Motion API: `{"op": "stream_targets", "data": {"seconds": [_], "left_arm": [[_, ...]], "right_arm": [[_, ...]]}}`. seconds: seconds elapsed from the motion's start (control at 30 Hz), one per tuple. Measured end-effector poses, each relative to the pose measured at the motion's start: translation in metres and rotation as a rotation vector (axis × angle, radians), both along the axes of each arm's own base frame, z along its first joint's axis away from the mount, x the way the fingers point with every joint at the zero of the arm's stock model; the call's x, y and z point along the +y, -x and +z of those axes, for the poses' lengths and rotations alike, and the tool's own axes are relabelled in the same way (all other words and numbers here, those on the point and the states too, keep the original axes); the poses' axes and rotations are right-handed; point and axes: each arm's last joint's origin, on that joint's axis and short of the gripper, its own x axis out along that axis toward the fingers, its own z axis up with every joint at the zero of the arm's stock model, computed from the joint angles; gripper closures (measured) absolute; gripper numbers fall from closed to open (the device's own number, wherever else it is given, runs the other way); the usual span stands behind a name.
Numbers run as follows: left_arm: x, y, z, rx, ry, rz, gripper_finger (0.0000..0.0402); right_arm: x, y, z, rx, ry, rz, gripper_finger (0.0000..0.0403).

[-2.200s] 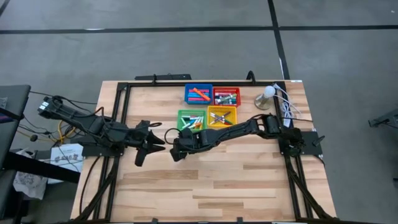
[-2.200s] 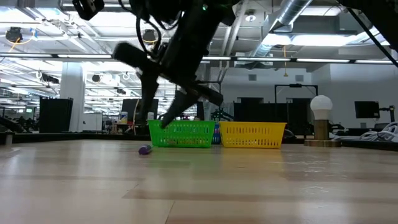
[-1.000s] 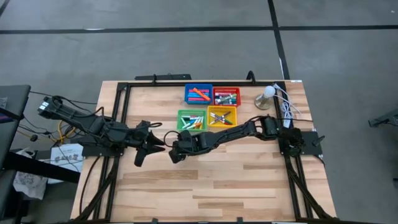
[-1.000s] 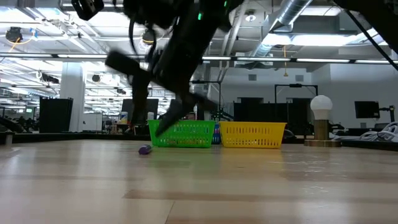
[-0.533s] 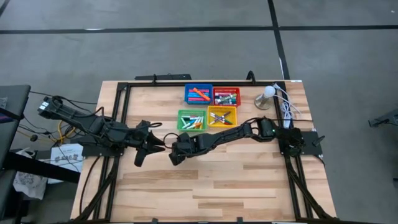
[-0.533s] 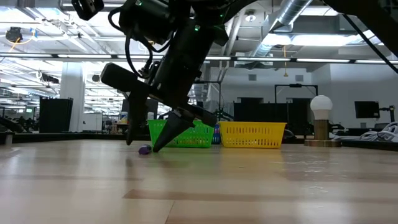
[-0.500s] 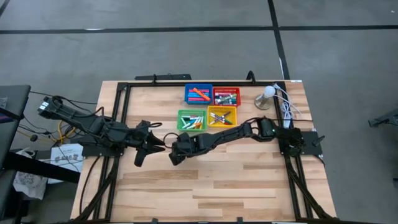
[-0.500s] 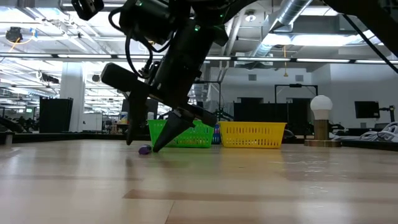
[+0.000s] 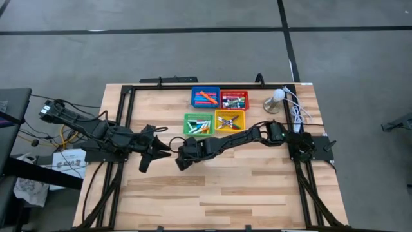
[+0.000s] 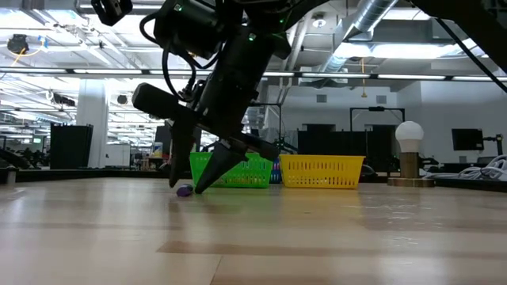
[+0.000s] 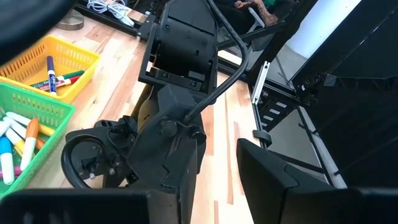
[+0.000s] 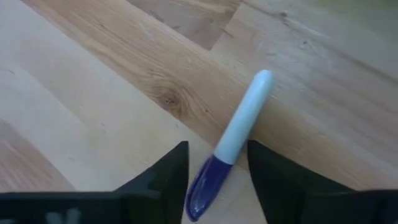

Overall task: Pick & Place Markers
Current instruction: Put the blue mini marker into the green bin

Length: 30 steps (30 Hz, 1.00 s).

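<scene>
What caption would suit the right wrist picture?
Right gripper straddles a purple-capped marker lying on the wooden table, fingers open on either side.

No wording can be read anywhere in these views. A marker lying in the yellow tray carries a printed label band, possibly a brand name (too small to make out), and the white-bodied purple-capped marker on the table shows no print.

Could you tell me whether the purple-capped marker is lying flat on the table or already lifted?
Lying flat. The marker rests on the table, between the right gripper's open fingers, not yet clamped.
</scene>
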Motion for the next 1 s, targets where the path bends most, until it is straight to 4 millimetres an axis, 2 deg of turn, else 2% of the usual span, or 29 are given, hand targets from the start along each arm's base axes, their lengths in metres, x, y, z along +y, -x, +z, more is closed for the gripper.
{"op": "stream_targets", "data": {"seconds": [0.27,0.43,0.53,0.63,0.77,1.0], "left_arm": [[0.0,0.0,0.0,0.001,-0.002,-0.001,0.0289],[0.0,0.0,0.0,0.002,-0.003,-0.001,0.0289],[0.0,0.0,0.0,0.003,-0.003,-0.001,0.0289],[0.0,0.0,0.0,0.003,-0.003,-0.001,0.0289],[0.0,0.0,0.0,0.003,-0.003,-0.001,0.0289],[0.0,0.0,0.0,0.004,-0.003,-0.001,0.0289]], "right_arm": [[-0.001,0.003,-0.001,0.029,0.017,0.021,0.0333],[-0.001,0.003,-0.001,0.035,0.018,0.022,0.0371],[-0.001,0.003,-0.001,0.037,0.024,0.038,0.0376],[-0.001,0.003,-0.001,0.039,0.024,0.039,0.0364],[-0.001,0.004,0.006,0.029,0.024,0.041,0.0356],[-0.001,0.01,0.024,0.034,0.044,0.078,0.0375]]}}
